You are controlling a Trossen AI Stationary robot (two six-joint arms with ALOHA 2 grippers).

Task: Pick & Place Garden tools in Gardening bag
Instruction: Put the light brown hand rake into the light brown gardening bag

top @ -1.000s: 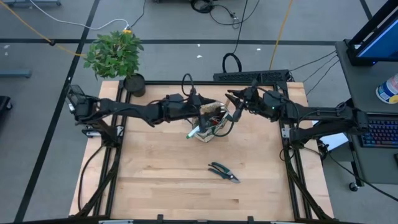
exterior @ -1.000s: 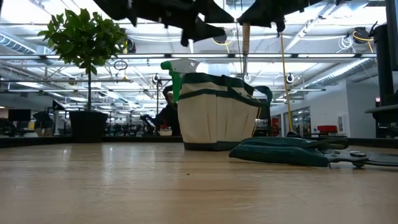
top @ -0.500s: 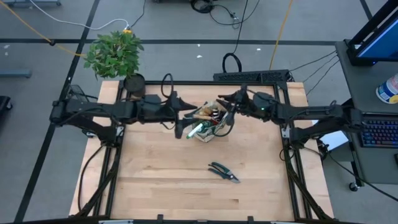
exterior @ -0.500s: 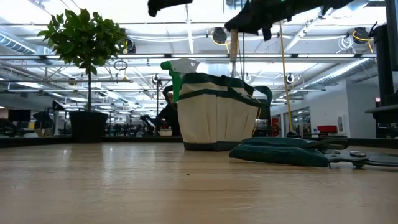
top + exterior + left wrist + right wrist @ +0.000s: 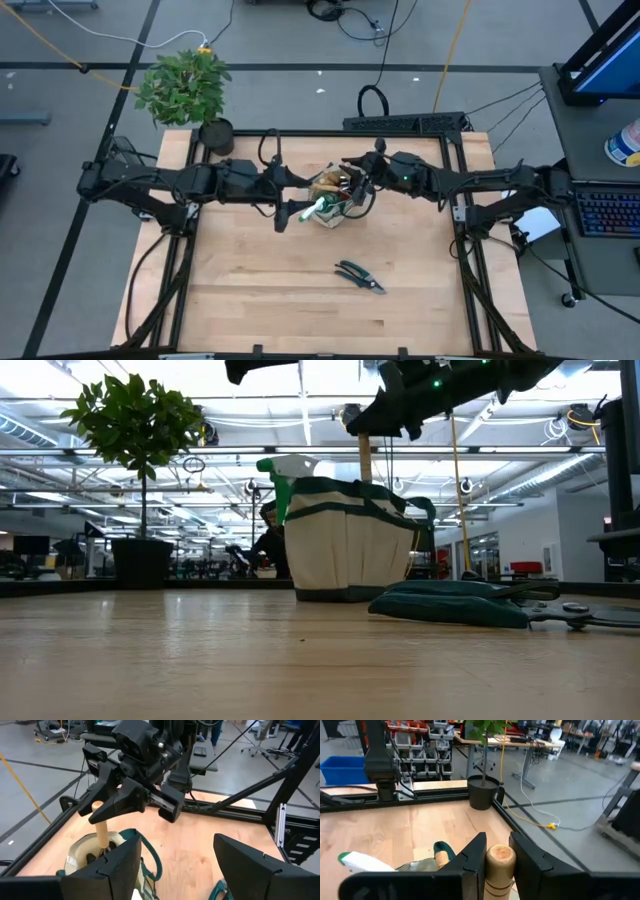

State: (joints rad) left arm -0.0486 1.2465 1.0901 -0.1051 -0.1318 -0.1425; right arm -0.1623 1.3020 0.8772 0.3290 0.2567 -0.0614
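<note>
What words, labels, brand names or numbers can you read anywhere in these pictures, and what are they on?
No text can be read in any view.
Gardening bag: plain canvas, no lettering visible.
Sprayer: no label legible.
Pruning shears: too small to show any marking.
Right gripper, shut on a wooden handle: no marking on either.
Room signs and screens beyond the table: too blurred to read.

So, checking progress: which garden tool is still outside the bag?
The pruning shears, lying alone on the table in front of the bag; the others stick out of it.
</note>
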